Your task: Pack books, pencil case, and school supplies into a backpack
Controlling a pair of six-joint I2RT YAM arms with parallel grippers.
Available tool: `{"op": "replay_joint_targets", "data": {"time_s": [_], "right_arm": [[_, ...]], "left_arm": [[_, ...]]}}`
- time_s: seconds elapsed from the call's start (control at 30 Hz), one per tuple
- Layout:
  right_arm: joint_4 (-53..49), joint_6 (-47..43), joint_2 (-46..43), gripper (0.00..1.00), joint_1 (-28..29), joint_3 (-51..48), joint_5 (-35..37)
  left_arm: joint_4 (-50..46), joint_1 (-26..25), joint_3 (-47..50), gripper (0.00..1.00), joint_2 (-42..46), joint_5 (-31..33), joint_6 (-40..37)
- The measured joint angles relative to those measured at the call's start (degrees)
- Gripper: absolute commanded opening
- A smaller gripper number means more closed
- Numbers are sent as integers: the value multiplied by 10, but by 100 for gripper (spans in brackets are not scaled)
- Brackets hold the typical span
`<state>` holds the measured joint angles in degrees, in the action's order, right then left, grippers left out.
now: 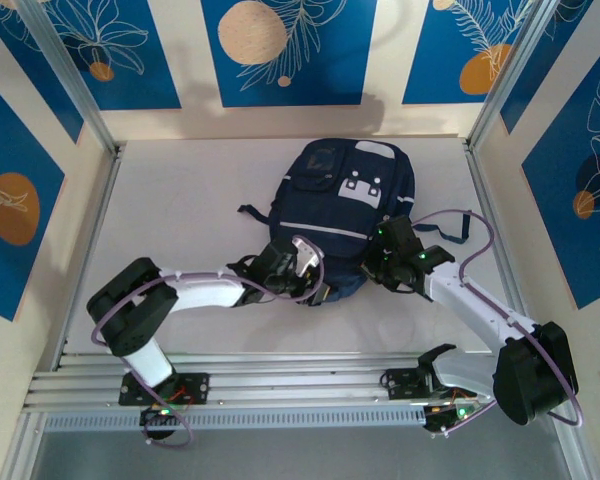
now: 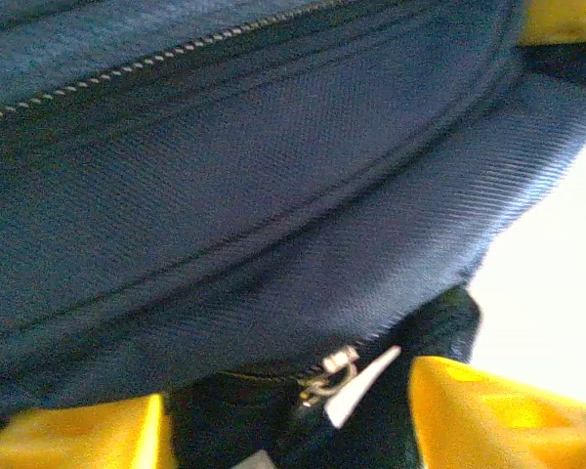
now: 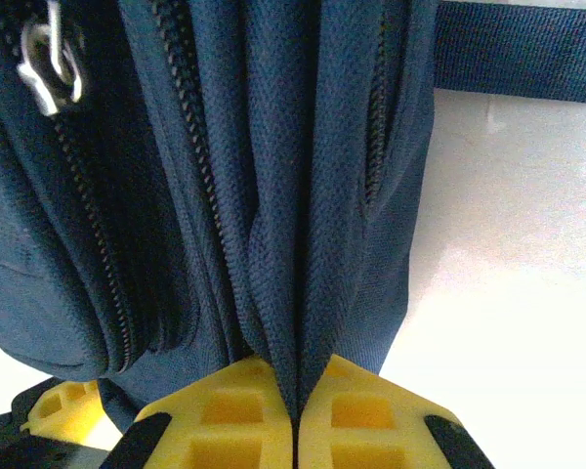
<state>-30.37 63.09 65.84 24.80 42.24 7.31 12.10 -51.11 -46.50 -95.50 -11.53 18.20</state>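
The navy backpack [image 1: 350, 200] lies flat at the middle back of the table, its white patch facing up. At its near left edge my left gripper [image 1: 302, 262] is open. In the left wrist view the yellow fingers [image 2: 498, 415] stand wide apart, with a metal zipper pull and its white tab [image 2: 356, 383] between them, untouched. My right gripper [image 1: 382, 262] is at the near right edge, shut on a fold of the backpack's fabric [image 3: 295, 293] between two zipper lines. The books, pencil case and school supplies are out of view.
A dark strap [image 3: 523, 49] lies on the white table [image 1: 180, 220] to the right of the bag. A second zipper pull [image 3: 47, 59] hangs on the front pocket. Metal rails [image 1: 280, 385] run along the near edge, and frame posts with walls close in the sides.
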Motion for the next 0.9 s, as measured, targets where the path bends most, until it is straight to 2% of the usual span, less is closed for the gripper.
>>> {"op": "replay_joint_targets", "data": {"time_s": [0.2, 0.3, 0.63, 0.9], "right_arm": [[11, 12, 5, 4, 19, 0, 1], [18, 14, 10, 3, 23, 0, 2], [20, 2, 11, 3, 16, 0, -2], [21, -17, 11, 3, -4, 2, -29]], "left_arm": [[-30, -3, -30, 13, -25, 69, 7], [-39, -5, -37, 2, -27, 87, 6], [-73, -7, -25, 0, 22, 124, -26], [-82, 4, -9, 0, 63, 118, -50]]}}
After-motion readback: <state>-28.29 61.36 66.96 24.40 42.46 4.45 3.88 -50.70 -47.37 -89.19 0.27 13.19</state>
